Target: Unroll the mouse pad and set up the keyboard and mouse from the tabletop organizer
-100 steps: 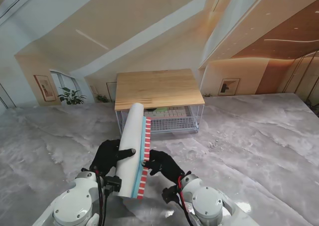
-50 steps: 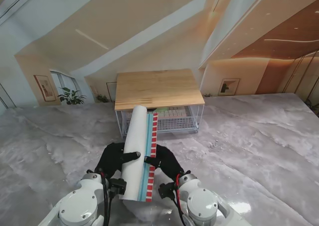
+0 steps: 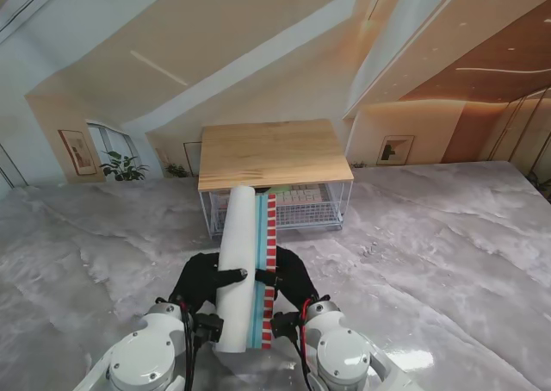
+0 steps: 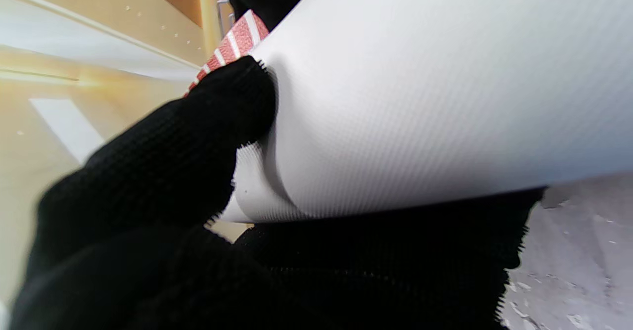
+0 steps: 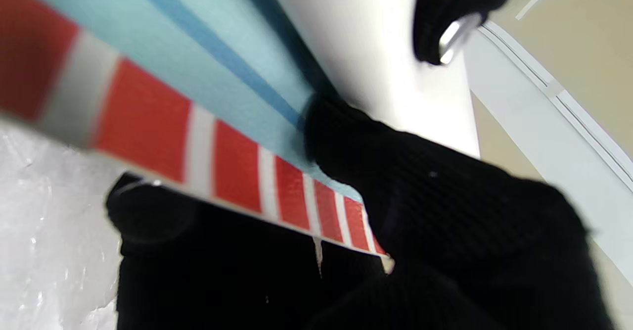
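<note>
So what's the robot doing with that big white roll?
It's holding a rolled-up mouse pad in both black-gloved hands. The left hand grips the white roll, and the right hand pinches the loose edge with the red and blue stripes. The pad is still mostly rolled. Farther away stands a wire organizer with a wooden top, and a keyboard sits inside it, not yet taken out.

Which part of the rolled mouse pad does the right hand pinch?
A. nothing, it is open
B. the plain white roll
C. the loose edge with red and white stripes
C: the right hand pinches the red-striped edge of the mouse pad; the left hand holds the white roll.
</note>
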### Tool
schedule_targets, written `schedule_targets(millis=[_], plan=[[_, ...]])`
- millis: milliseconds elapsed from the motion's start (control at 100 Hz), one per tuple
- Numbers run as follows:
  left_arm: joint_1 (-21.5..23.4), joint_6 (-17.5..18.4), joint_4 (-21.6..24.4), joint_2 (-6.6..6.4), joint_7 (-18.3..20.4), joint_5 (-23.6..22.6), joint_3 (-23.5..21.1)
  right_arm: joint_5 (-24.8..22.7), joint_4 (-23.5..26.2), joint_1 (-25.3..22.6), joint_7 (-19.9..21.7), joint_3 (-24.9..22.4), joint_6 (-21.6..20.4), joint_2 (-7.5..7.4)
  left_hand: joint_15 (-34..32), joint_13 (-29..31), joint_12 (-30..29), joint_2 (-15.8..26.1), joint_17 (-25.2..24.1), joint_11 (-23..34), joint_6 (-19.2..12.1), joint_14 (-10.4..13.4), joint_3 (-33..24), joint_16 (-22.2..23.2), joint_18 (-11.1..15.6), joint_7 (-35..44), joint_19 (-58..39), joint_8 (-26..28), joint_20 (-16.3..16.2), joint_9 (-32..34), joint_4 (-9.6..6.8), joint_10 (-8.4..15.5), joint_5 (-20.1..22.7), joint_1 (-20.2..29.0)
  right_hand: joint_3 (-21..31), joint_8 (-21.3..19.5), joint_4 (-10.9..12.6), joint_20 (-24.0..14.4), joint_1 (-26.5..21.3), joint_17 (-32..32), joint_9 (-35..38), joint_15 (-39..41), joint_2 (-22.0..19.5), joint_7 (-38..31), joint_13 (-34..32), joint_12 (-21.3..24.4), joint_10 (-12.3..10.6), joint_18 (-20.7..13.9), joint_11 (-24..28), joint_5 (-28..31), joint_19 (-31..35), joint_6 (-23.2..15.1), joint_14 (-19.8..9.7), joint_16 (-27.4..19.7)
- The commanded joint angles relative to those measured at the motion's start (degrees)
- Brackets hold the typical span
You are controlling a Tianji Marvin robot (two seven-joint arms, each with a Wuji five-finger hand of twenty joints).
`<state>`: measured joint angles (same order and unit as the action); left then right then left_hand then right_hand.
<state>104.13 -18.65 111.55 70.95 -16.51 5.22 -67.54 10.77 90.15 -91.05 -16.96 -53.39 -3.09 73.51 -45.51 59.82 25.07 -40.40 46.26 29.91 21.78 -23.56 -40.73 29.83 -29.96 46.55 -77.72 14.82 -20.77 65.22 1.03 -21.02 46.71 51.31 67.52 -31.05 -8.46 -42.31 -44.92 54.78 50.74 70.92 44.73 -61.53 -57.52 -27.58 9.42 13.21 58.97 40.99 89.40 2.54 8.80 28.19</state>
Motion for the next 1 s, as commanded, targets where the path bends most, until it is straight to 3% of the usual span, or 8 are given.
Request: schedule_targets(millis=[0, 160, 370, 710, 890, 990], plan=[[0.8, -1.6, -0.1, -0.06, 2.4, -1.3, 0.4, 0.1, 1.4, -0.4, 1.1, -0.8, 0.8, -0.13, -2.5, 0.0, 0.1, 2.5, 0.4, 0.0, -2.8, -1.1, -4.1, 1.0, 2.2, 3.8, -1.9, 1.3, -0.2, -0.1, -0.36, -0.6, 1.0, 4.5, 4.4, -2.3, 2.4, -2.4, -3.7, 2.4, 1.7, 2.0, 0.0, -2.0, -2.9, -1.1, 0.8, -1.8, 0.9, 3.9, 3.6, -4.5, 2.3, -1.1], [0.9, -4.6, -0.7, -0.6, 4.3, -4.5, 1.0, -1.3, 2.6, -1.0, 2.7, -2.1, 4.3, -0.83, -2.2, -1.8, -0.2, 3.5, -1.7, -0.1, -2.8, -1.4, -2.5, 1.1, 2.1, 2.8, -1.5, 1.5, -1.1, -1.8, -0.49, -0.8, 0.2, 4.9, 6.8, -1.2, 3.3, -2.5, -4.2, 6.1, 3.8, 3.0, 2.2, -0.5, -6.0, -1.2, 3.4, -0.4, 0.4, 6.2, 4.6, -0.9, 2.8, -2.2], [-0.3, -6.5, -3.1, -1.39, 6.8, -8.4, 2.1, -4.6, 4.7, -1.5, 4.8, -3.6, 11.9, -1.73, -1.8, -4.2, -0.7, 4.5, -4.1, 0.4, -2.3, -1.8, -0.6, 1.1, 2.2, 0.9, -0.5, 1.5, -2.2, -4.8, -0.51, -1.4, -1.2, 4.3, 8.2, -0.5, 3.3, -1.2, -4.9, 10.2, 5.1, 3.6, 4.0, 0.7, -9.3, -1.3, 5.2, -0.6, 0.0, 8.3, 5.8, 0.6, 2.6, -1.6], [-3.6, -10.1, -7.5, -1.67, 9.5, -9.3, 4.5, -7.4, 5.6, -0.3, 9.1, -5.1, 20.0, -2.84, -1.8, -7.0, -2.8, 5.4, -6.9, 2.1, -1.7, -2.5, 0.5, 1.1, 2.0, -1.3, 0.3, 2.2, -5.1, -8.4, -1.22, -2.2, -2.6, 2.2, 9.5, 0.4, 3.0, -0.5, -5.7, 10.7, 6.5, 3.0, 6.3, 2.4, -11.7, -1.9, 5.5, -1.6, -0.9, 12.0, 8.6, 0.2, 2.5, -1.3], [-4.9, -11.2, -8.8, -1.19, 9.4, -7.1, 5.4, -5.4, 4.3, 0.4, 7.2, -4.8, 19.9, -1.92, -1.9, -7.3, -3.0, 6.0, -7.3, 2.2, -1.3, -2.9, 0.6, 1.0, 1.8, -1.8, 0.4, 2.3, -5.7, -8.6, -1.25, -2.6, -2.6, 1.5, 10.5, -1.9, 3.2, 0.0, -5.4, 10.7, 6.5, 3.5, 6.0, 3.4, -11.5, -4.5, 4.0, -3.0, -1.8, 13.5, 9.3, -1.8, 1.2, -2.0], [-5.2, -11.2, -9.2, -1.15, 9.6, -6.7, 5.6, -5.1, 3.4, 0.9, 6.4, -4.3, 20.0, -1.54, -1.8, -8.3, -3.3, 7.7, -8.4, 2.0, -0.9, -3.3, 0.7, 0.9, 1.4, -3.4, 0.8, 2.5, -6.5, -9.5, -1.89, -2.9, -2.5, -1.7, 11.6, -3.7, 3.8, -0.5, -5.4, 11.0, 6.6, 4.8, 6.1, 3.7, -11.8, -6.7, 3.7, -4.1, -1.9, 14.2, 10.6, -2.1, 0.2, -2.3]])
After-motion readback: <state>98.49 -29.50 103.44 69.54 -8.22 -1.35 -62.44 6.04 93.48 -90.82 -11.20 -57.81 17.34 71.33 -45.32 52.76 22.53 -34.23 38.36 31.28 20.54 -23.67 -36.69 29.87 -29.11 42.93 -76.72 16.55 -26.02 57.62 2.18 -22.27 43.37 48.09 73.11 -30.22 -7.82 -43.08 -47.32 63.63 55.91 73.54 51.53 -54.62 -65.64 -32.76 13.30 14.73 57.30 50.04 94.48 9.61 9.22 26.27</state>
